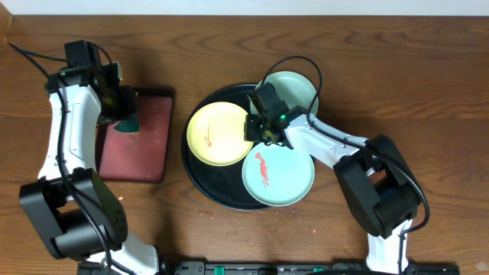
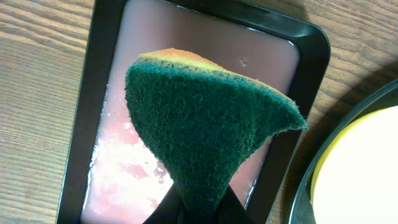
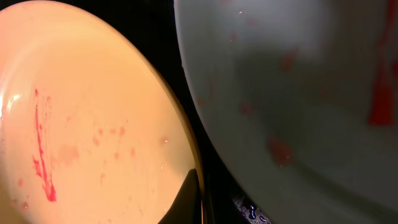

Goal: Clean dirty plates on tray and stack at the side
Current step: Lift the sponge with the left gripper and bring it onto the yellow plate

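Observation:
The black round tray (image 1: 221,183) holds the pale yellow plate (image 1: 214,134) at its left and a mint-blue plate (image 1: 279,177) at its front right, both marked with red smears. A second mint-blue plate (image 1: 296,90) lies at the back right, partly over the tray's rim. My right gripper (image 1: 260,126) is at the yellow plate's right edge. In the right wrist view one finger (image 3: 189,199) lies on the yellow plate's (image 3: 93,112) rim, beside the mint-blue plate (image 3: 298,93); the other finger is just outside the rim. My left gripper (image 2: 199,214) is shut on a green-and-yellow sponge (image 2: 205,118).
The sponge (image 1: 128,124) hangs over the dark-red rectangular tray (image 1: 149,145), whose wet pink floor (image 2: 186,37) shows in the left wrist view. That view also shows the black tray's rim (image 2: 298,199) and the yellow plate (image 2: 367,168) at the right. Wooden table all round.

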### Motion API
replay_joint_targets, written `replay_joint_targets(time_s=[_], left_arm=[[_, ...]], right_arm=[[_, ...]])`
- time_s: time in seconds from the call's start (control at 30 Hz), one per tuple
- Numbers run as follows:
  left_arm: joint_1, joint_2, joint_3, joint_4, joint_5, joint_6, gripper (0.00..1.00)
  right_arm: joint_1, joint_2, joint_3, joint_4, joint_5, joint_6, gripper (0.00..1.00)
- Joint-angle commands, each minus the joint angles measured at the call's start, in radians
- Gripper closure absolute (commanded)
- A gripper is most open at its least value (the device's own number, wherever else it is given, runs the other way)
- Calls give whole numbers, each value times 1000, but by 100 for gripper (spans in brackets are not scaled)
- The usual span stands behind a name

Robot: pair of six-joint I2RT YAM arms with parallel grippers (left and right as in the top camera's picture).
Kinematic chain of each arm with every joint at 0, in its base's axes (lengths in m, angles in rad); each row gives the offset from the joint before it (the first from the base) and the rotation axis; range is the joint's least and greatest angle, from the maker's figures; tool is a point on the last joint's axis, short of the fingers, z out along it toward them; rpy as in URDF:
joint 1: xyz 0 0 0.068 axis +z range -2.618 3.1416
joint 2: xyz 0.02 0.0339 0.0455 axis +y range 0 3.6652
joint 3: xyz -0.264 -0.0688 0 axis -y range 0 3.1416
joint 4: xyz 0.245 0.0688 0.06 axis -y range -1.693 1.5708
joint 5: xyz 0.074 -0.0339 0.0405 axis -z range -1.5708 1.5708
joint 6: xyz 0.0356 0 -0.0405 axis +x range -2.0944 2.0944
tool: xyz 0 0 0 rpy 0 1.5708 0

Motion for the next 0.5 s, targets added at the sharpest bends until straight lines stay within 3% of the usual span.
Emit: replay_joint_targets(time_s=[0.0, 0.23, 0.47], left_arm=[[-13, 0, 3, -2, 9, -18, 93], [-39, 0, 3, -23, 10, -94, 93], [-173, 0, -49, -27, 51, -138, 93]], right_arm=[[1, 27, 10, 0, -10, -12, 99], [1, 27, 10, 1, -10, -12, 99], [1, 27, 10, 1, -10, -12, 99]])
